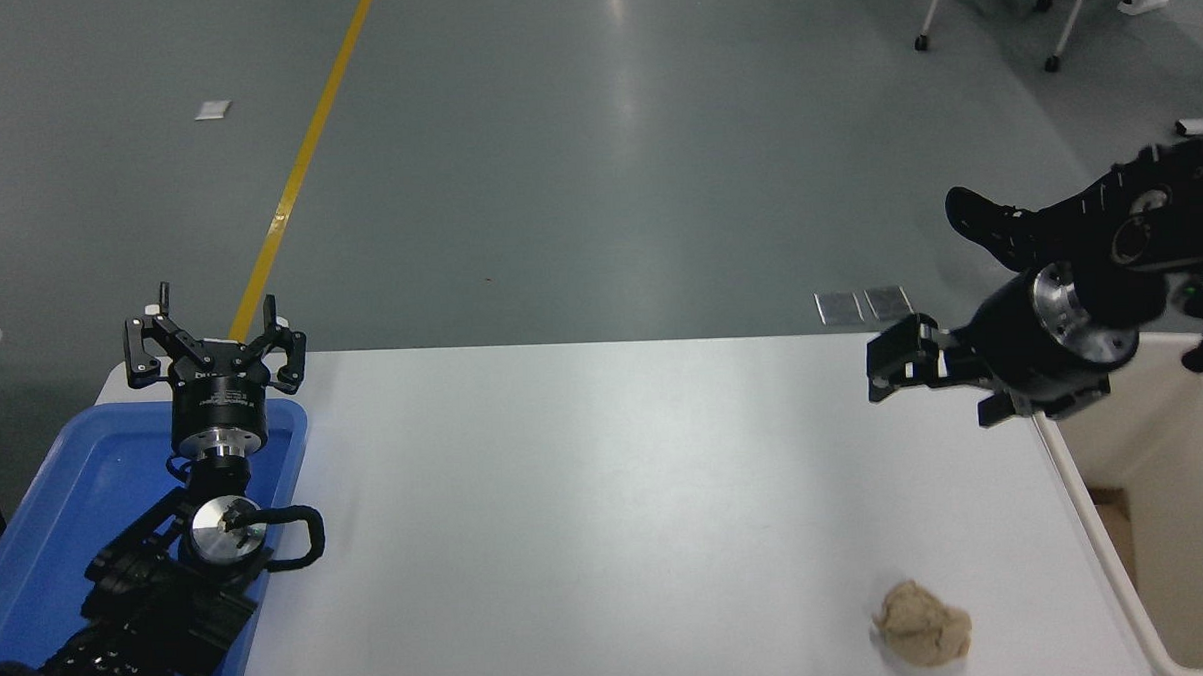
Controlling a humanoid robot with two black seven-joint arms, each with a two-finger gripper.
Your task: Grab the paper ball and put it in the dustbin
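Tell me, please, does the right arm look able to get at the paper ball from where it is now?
Probably yes. The right tool hangs over the white table, far from the paper ball, which lies alone near the front edge beside the dustbin. Nothing stands between them.

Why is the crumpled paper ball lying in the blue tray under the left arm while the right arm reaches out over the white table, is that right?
Not quite. The head view shows the paper ball lying on the white table, near its front right corner beside the dustbin, not in the blue tray. The rest holds: the left gripper is over the tray, and the right gripper reaches out over the table.
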